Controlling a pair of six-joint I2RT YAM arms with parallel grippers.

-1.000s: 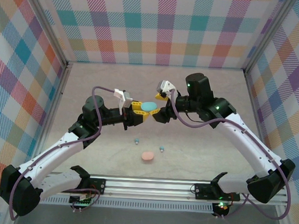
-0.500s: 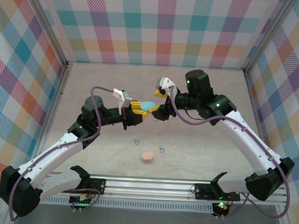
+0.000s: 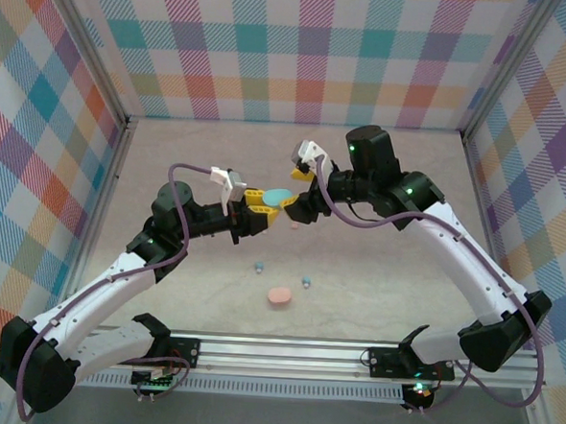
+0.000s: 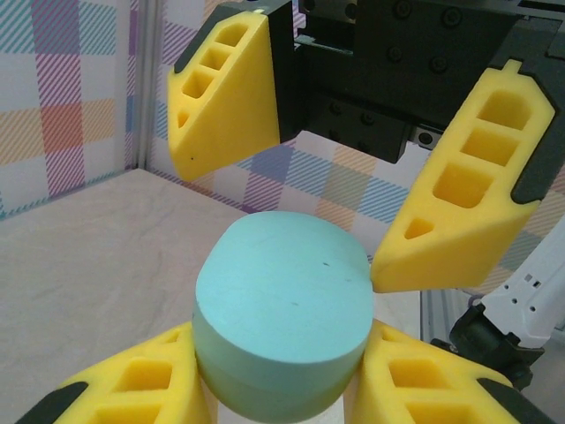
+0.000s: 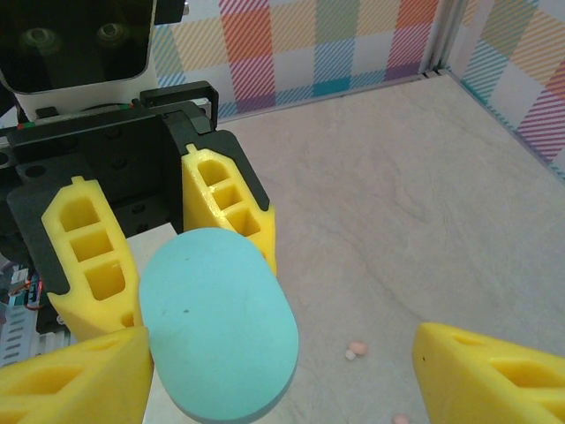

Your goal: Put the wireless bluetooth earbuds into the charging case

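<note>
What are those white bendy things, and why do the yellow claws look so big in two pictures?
They are two robot arms bolted to a table. One picture looks down from above. The other two come from a little camera on each wrist, so the fingers look huge. The left gripper pinches an oval blue case in the air. The right gripper is open, with a finger on each side of it. On the table lie a pink case, tiny blue buds and pink buds.
</note>
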